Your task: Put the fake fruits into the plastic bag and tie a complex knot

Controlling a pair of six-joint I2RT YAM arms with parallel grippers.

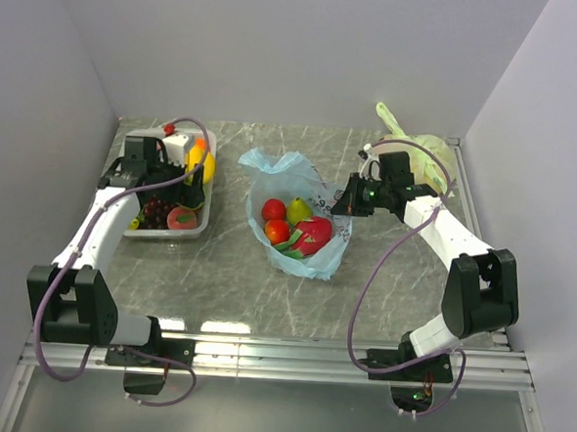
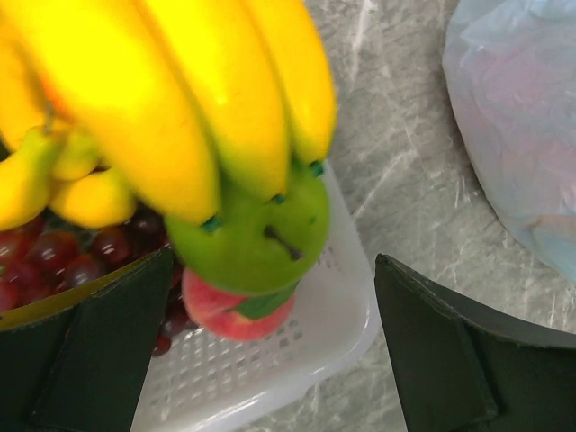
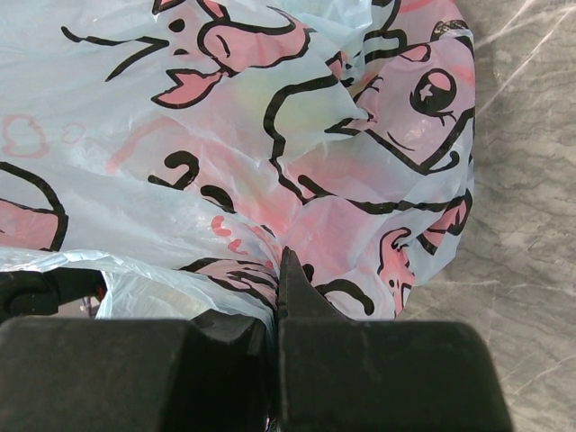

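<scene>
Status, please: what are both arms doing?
Left tool open over bananas in tray. Right tool shut on plastic bag edge. Several fake fruits inside; bag untied.

Overhead view: bright, even, diffuse light reaches you from above. The grey marbled tabletop (image 1: pixel 225 290) shows white glare patches at its near edge and only faint shadows. Left wrist view: the glossy yellow plastic bananas (image 2: pixel 180 90) sit too close and blur. Right wrist view: the thin light-blue printed plastic bag (image 3: pixel 270 135) is sharp and evenly lit.
</scene>
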